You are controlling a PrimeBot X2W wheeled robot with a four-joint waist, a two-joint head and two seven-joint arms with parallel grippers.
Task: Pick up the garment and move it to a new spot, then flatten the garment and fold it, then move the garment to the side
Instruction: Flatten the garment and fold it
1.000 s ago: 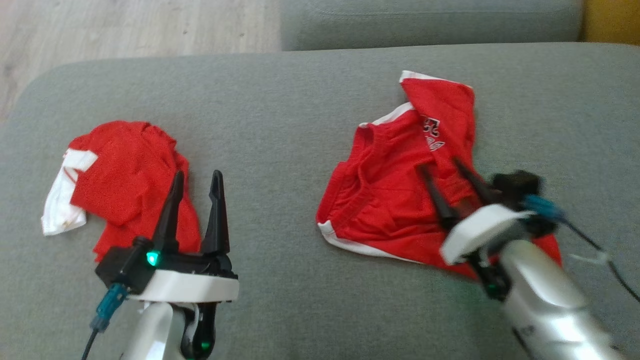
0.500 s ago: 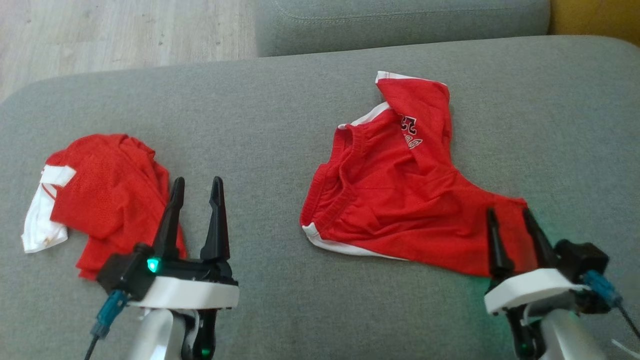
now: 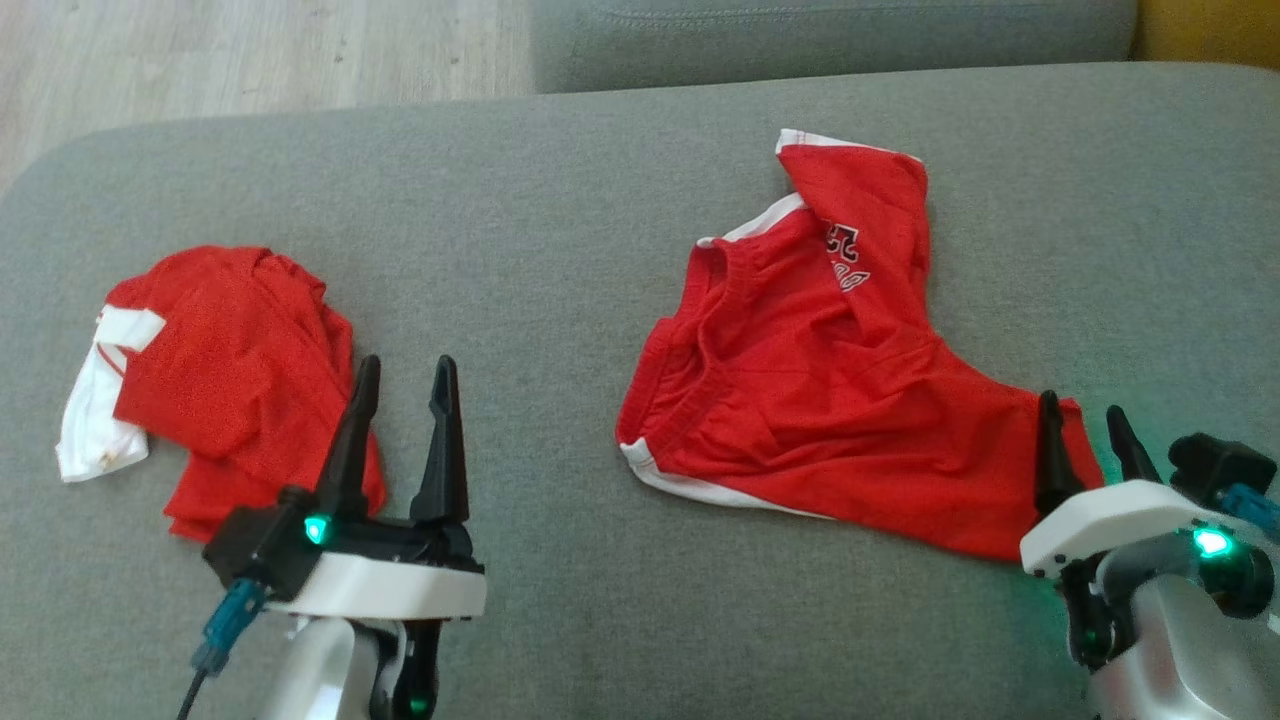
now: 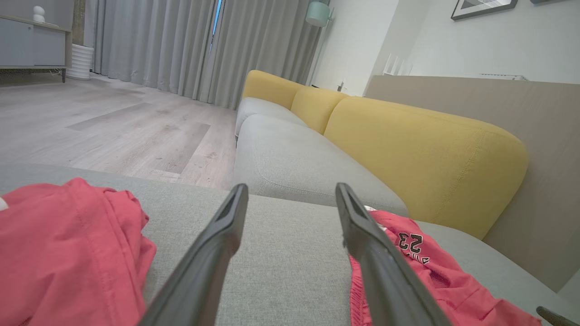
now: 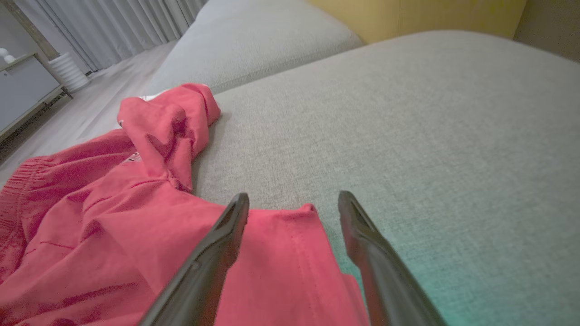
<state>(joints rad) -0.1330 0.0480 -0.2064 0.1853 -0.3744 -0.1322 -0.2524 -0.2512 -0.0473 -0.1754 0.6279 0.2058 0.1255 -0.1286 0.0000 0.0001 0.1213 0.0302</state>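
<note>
- Garment (image 3: pixel 800 400): a pair of red shorts. The right gripper (image 3: pixel 1080 403) stands released and empty over the near right part of the grey seat cushion (image 3: pixel 560 250). In the right wrist view, the garment's near hem corner shows between its two fingers.
- Recommended procedure: lower the fingers toward the cushion until they straddle that corner. Close on both fabric layers, then lift clear before travelling. A shallow bite would likely slip off the hem.
- The left gripper (image 3: pixel 408 362), likewise released and empty, hovers over the cushion's near left part. It is free to assist with flattening.
- Condition: the garment lies rumpled on the cushion's right half. One leg is flipped toward the cushion's far edge, and white trim and a number print are showing.
- A second red-and-white garment (image 3: pixel 220 370) lies bunched on the cushion's left half.
</note>
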